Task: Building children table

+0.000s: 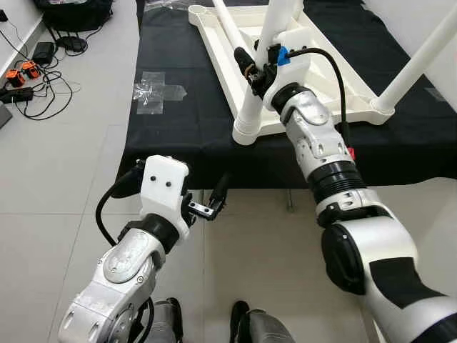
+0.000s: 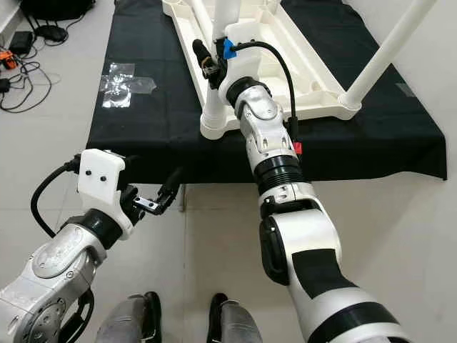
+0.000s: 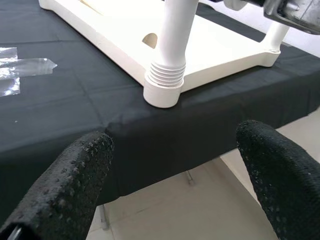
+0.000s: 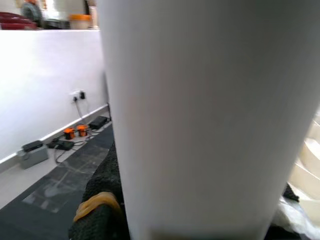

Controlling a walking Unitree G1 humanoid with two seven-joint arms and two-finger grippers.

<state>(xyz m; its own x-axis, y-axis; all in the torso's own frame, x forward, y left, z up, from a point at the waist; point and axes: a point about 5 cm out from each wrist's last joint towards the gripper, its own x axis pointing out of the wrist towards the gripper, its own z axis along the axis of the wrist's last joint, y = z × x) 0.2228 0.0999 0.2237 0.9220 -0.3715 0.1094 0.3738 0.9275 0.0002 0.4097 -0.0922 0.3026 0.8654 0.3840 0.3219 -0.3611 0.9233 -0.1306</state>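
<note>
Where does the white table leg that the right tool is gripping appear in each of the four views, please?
Left eye: table leg, upper centre, right tool on it.
Right eye: leg, upper centre.
Left wrist: leg, rising from ribbed socket.
Right wrist: leg, close up, blurred.
Shared landmark: black cloth.

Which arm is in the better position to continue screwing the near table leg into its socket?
Probably the right. The right gripper is already around the near leg, while the left gripper hangs open below the table edge.
</note>
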